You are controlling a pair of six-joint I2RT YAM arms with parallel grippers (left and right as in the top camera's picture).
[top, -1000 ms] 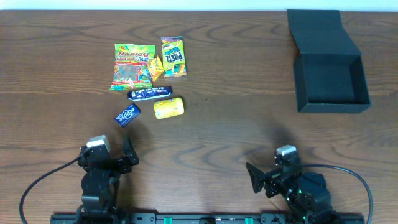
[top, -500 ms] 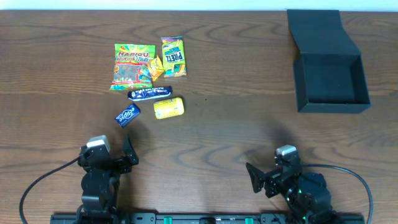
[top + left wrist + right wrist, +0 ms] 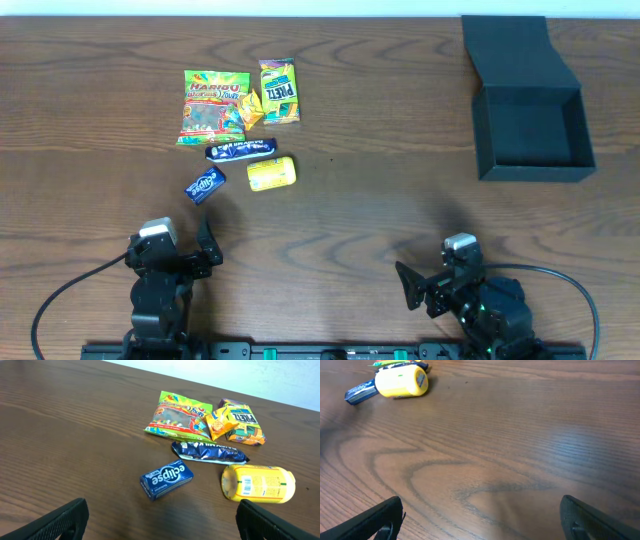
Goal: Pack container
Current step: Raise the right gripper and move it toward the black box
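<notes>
Step in hand: by my reading the packing has not begun; the first pick is yet to be made, as every snack lies on the bench and nothing is in the box.
Left tool [image 3: 170, 250]: at the near edge, low over the bench, pointing away toward the snacks; jaws spread wide, nothing between them.
Right tool [image 3: 443, 278]: at the near edge on the other side, also low and angled a little toward the middle; jaws wide apart and empty, only bare bench [image 3: 520, 450] ahead of it.
Nearest snack: the blue Eclipse box [image 3: 166, 478], lying flat and apart from the rest, closest to the left tool.
Just beyond: a yellow tub [image 3: 271, 172] on its side and a dark blue bar [image 3: 241, 149], close together.
Farther: a Haribo bag [image 3: 212, 106], a small orange packet [image 3: 250, 106] and a Pretz pack [image 3: 279, 91], bunched and partly overlapping.
Container [image 3: 530, 125]: far right corner, well apart from the snacks, open and empty, its lid flap [image 3: 515, 50] laid back beyond it.
Next move calls for: probably the left arm reaching forward and down over the Eclipse box, jaws straddling its narrow width, then a long carry across to the box.
</notes>
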